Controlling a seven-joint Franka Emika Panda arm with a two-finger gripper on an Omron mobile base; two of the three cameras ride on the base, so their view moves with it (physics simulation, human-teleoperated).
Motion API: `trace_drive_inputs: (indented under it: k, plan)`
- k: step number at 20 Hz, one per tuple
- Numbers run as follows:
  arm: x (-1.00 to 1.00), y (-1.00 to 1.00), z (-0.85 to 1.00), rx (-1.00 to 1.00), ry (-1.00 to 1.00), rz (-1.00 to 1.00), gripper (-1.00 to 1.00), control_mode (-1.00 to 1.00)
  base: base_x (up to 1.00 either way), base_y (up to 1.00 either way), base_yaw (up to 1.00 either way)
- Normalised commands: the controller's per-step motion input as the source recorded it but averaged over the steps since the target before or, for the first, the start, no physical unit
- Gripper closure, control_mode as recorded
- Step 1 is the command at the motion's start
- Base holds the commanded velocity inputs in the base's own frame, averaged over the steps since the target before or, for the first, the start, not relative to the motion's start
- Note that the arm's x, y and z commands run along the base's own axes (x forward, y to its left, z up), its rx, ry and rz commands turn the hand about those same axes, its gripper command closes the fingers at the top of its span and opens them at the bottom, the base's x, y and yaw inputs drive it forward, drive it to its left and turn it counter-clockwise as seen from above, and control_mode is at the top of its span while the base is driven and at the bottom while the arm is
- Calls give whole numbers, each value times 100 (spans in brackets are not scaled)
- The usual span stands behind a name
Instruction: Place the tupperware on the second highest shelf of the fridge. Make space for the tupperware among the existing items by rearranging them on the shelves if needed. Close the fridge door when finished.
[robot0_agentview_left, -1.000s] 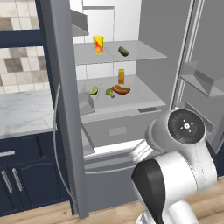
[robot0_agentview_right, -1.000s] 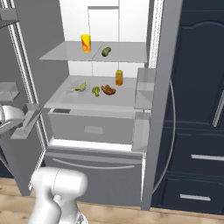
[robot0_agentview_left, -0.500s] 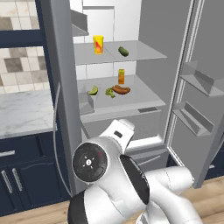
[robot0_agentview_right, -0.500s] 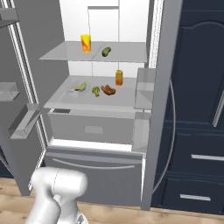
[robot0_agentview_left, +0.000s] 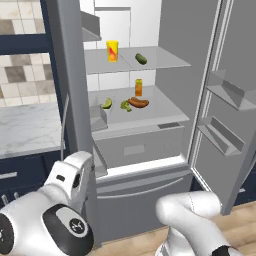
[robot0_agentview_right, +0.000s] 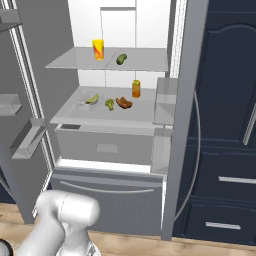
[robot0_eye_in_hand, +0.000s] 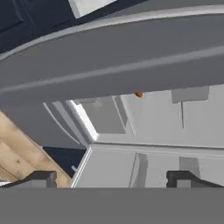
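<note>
The fridge (robot0_agentview_left: 140, 195) stands with both doors open. The tupperware (robot0_agentview_right: 91, 99), a small clear box with yellow-green food, sits at the left of the second highest shelf (robot0_agentview_right: 100, 117), also visible as tupperware (robot0_agentview_left: 106, 104). On the same shelf are a green vegetable piece (robot0_agentview_right: 109, 103), a sausage (robot0_agentview_right: 124, 103) and an orange bottle (robot0_agentview_right: 136, 88). The thin shelf above carries a yellow cup (robot0_agentview_left: 112, 51) and a cucumber (robot0_agentview_left: 141, 59). My gripper (robot0_eye_in_hand: 113, 179) is open and empty, low by the left door's edge, far from the shelves.
The left door (robot0_agentview_left: 70, 100) stands edge-on beside my arm (robot0_agentview_left: 72, 177). The right door (robot0_agentview_left: 227, 95) swings wide with bins on its inner side. A marble counter (robot0_agentview_left: 25, 130) lies left of the fridge. Dark cabinets (robot0_agentview_right: 225, 125) stand at the right.
My arm has swung from the lower right of the left base view across to its lower left. The fridge's contents have not moved.
</note>
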Motion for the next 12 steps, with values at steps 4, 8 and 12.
trace_drive_inputs:
  k: [4, 8, 12]
  plan:
    - [56, 79, -26, -31, 3, -4, -100, -100, 0, 0, 0]
    - [63, 57, -38, -29, 5, -8, -100, -100, 0, 0, 0]
    - [58, 47, -52, -26, 4, -8, -100, -100, 0, 0, 0]
